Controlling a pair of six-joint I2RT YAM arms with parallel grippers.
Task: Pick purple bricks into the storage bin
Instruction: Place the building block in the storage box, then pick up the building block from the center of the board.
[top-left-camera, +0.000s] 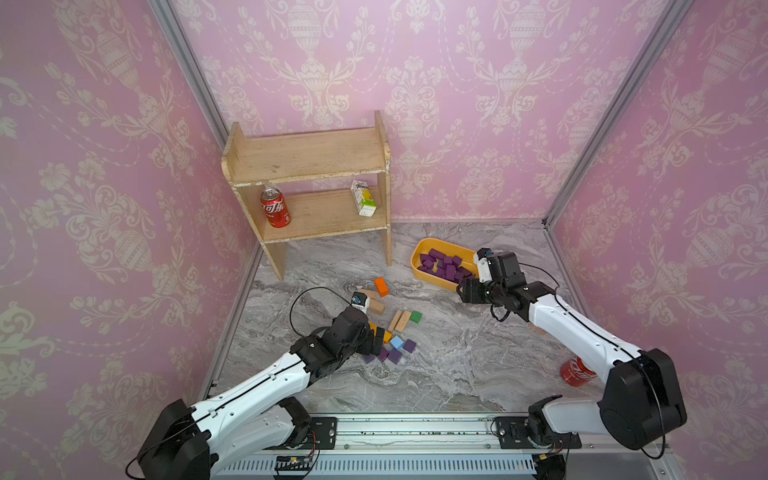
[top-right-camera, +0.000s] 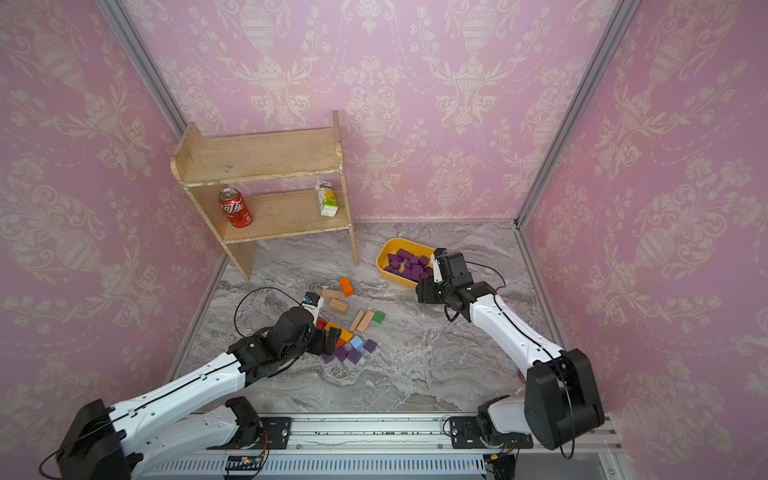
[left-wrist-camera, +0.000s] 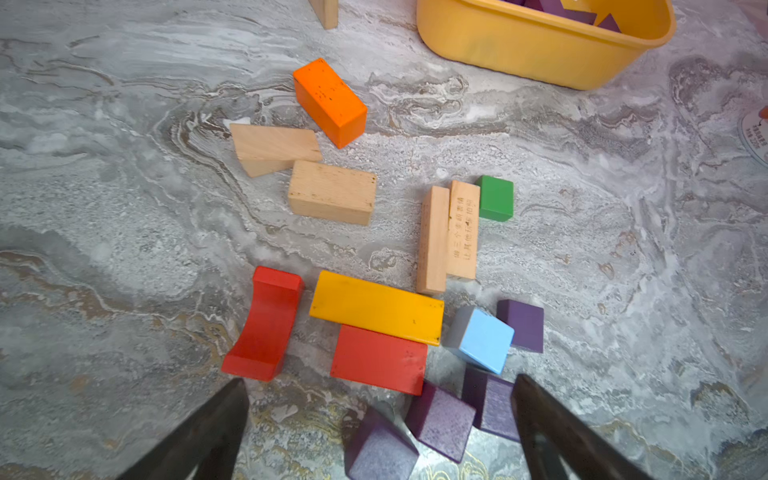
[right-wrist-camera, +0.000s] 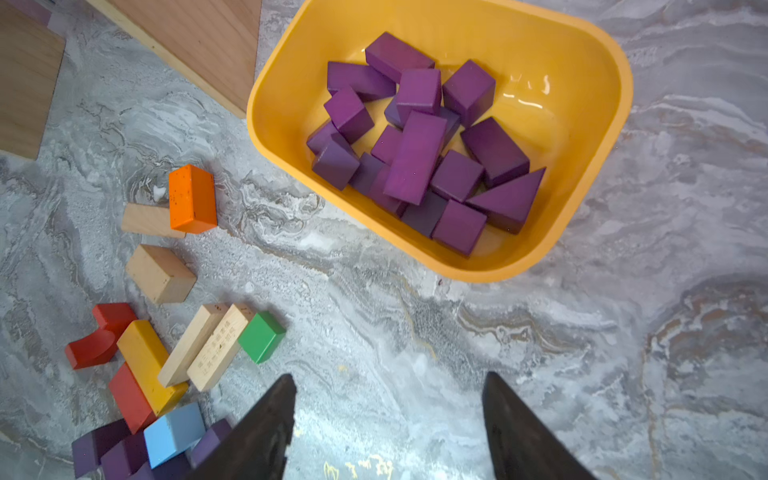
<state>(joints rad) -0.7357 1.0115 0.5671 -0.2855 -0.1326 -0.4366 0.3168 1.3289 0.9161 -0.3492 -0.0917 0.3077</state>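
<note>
Yellow storage bin (right-wrist-camera: 598, 137) on counter (right-wrist-camera: 415, 311): heap of purple bricks (right-wrist-camera: 415, 158) inside. Four loose purple bricks (left-wrist-camera: 440, 419) by left tool (left-wrist-camera: 380, 380), spread, empty. Also spread, empty: right tool (right-wrist-camera: 389, 375), near bin.

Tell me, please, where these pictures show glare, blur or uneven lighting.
Right wrist view: white glare streaks on the glossy floor of the storage bin. Left wrist view: the left tool is dark and blurred at the frame edge, and the nearest purple bricks look soft and grainy. Both top views: even light, no hard shadows.
</note>
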